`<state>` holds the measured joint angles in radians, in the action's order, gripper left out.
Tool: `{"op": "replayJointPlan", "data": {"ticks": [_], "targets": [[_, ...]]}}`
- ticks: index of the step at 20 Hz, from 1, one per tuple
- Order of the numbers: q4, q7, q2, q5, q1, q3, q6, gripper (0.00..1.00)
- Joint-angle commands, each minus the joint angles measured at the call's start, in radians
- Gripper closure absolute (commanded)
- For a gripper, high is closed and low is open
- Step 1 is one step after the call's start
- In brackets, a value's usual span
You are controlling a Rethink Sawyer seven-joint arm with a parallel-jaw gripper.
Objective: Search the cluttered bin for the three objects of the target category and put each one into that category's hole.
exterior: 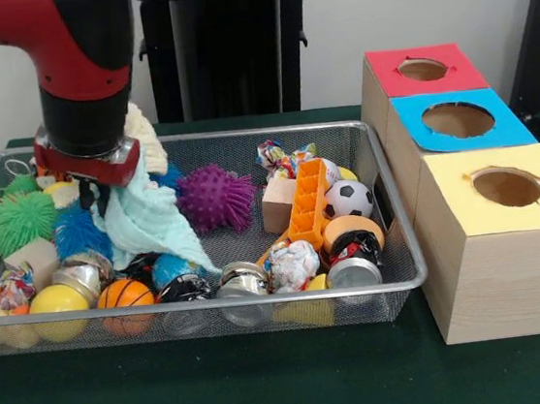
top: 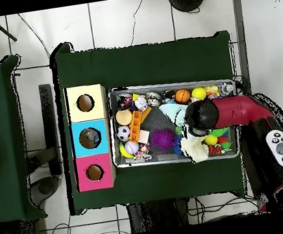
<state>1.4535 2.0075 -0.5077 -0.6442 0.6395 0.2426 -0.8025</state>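
Bin: silver wire-mesh tray (exterior: 397, 285), crowded.
Gripper (exterior: 102, 187): over bin's 9 o'clock side, pinching pale mint soft cloth (exterior: 150, 220), hanging limp.
Beside cloth: purple spiky rubber ball (exterior: 214, 197).
Holes: round, in red, blue, yellow-topped wooden boxes (exterior: 492, 264).
Writing: none legible.

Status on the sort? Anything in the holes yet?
Done: unclear; the overhead view shows something dark in the blue box's hole, but what it is cannot be told. In hand: the gripper is low over the bin, pinching the pale green cloth. Left: the bin looks full, so most of the search.
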Motion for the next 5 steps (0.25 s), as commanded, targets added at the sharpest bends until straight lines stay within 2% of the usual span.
{"op": "replayJointPlan", "data": {"ticks": [1,5], "targets": [[-0.133,-0.404,0.078,-0.099,0.089,0.06,-0.083,1.0],[-0.136,-0.446,0.08,-0.136,0.129,0.077,-0.057,1.0]]}}
